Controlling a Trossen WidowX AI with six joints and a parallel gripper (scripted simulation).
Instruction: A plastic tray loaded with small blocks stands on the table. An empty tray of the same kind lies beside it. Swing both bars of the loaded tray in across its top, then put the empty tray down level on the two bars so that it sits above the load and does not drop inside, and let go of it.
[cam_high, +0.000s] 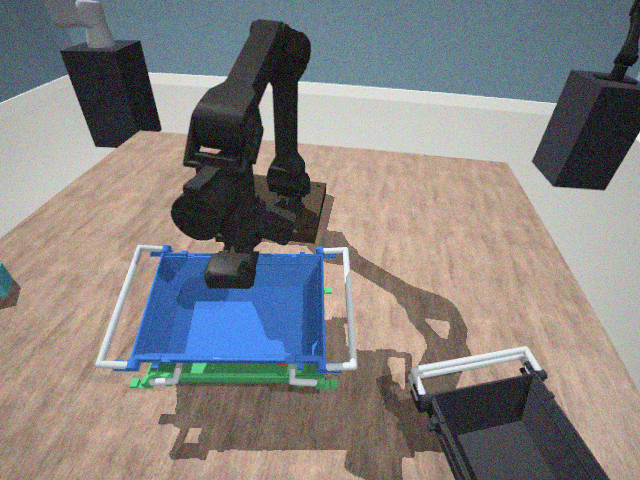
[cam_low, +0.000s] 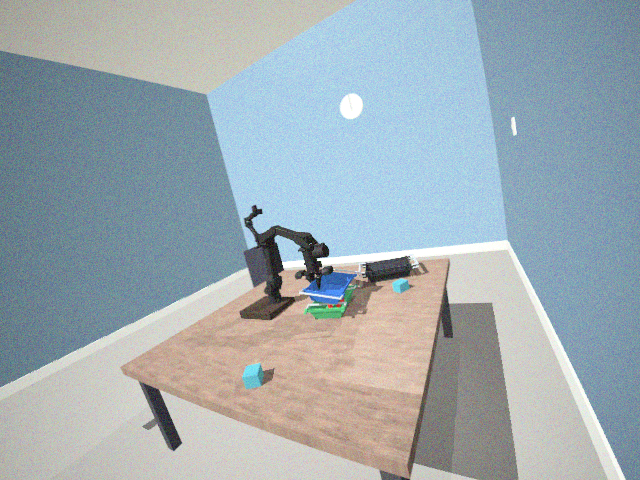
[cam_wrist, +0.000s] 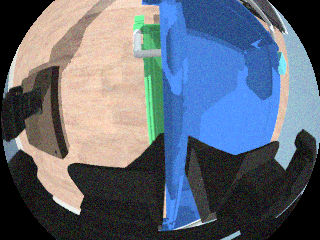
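The empty blue tray (cam_high: 222, 330) (cam_low: 338, 284) (cam_wrist: 220, 120) hangs over the loaded green tray (cam_high: 242, 377) (cam_low: 328, 313) (cam_wrist: 155, 65), tilted a little in the exterior view. Its own white bars stick out past both ends. My gripper (cam_high: 233, 254) (cam_wrist: 171, 138) is shut on its wall on the robot's side, one finger inside the tray. The green tray's two white bars (cam_high: 178, 373) (cam_high: 292, 373) are swung in across its top. Red blocks (cam_low: 334, 304) show inside it. Whether the blue tray touches the bars is hidden.
A black tray (cam_high: 496, 444) (cam_low: 387, 268) with white bars stands to the right in the top view. One cyan cube (cam_high: 4, 281) (cam_low: 253, 376) lies to the left there; another cyan cube (cam_low: 400, 285) lies near the black tray. The robot's base (cam_high: 310, 217) (cam_low: 267, 308) stands behind the trays.
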